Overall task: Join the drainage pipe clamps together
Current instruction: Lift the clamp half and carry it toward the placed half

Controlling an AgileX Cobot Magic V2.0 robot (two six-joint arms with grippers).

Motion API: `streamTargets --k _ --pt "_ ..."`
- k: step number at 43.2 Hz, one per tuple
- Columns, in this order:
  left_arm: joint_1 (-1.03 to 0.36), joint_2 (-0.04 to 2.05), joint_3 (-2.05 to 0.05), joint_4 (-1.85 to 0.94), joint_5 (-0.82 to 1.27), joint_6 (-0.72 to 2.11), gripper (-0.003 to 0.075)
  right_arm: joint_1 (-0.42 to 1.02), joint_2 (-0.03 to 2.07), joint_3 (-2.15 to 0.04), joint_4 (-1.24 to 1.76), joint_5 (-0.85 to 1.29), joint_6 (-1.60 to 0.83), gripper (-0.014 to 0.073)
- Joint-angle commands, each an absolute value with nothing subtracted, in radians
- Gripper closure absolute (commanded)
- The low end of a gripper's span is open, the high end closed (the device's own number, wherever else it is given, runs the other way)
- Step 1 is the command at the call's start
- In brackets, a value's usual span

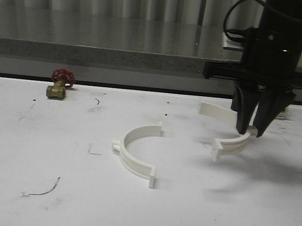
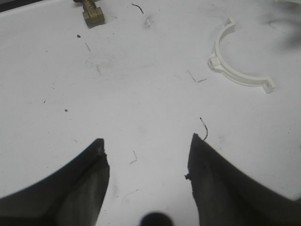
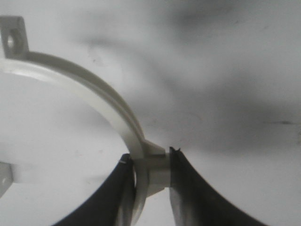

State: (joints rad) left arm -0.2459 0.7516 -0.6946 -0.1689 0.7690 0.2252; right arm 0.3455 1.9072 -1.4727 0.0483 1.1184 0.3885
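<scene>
Your left gripper (image 2: 148,162) hangs over bare white table (image 2: 141,94), fingers spread wide with nothing between them. One white clamp half (image 2: 233,66) lies flat well ahead, arc opening away. A brass valve (image 2: 93,13) sits at the far edge.

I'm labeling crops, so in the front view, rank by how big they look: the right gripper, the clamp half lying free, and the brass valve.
1. right gripper
2. free clamp half
3. brass valve, though it sits farther back, which shrinks it
</scene>
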Motion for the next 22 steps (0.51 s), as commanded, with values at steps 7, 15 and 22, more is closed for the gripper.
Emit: streamTargets --k 7,15,22 --pt "-0.242 0.749 -0.722 -0.180 0.706 0.224 0.0345 0.391 1.847 -1.502 0.052 1.120 0.528 0.0451" --pt "-0.242 0.749 -0.722 -0.180 0.706 0.224 0.0345 0.423 1.847 -1.502 0.090 1.085 0.546 0.0451" --pt "-0.242 0.749 -0.722 -0.180 0.706 0.224 0.0345 0.429 1.847 -1.502 0.107 1.066 0.571 0.0451"
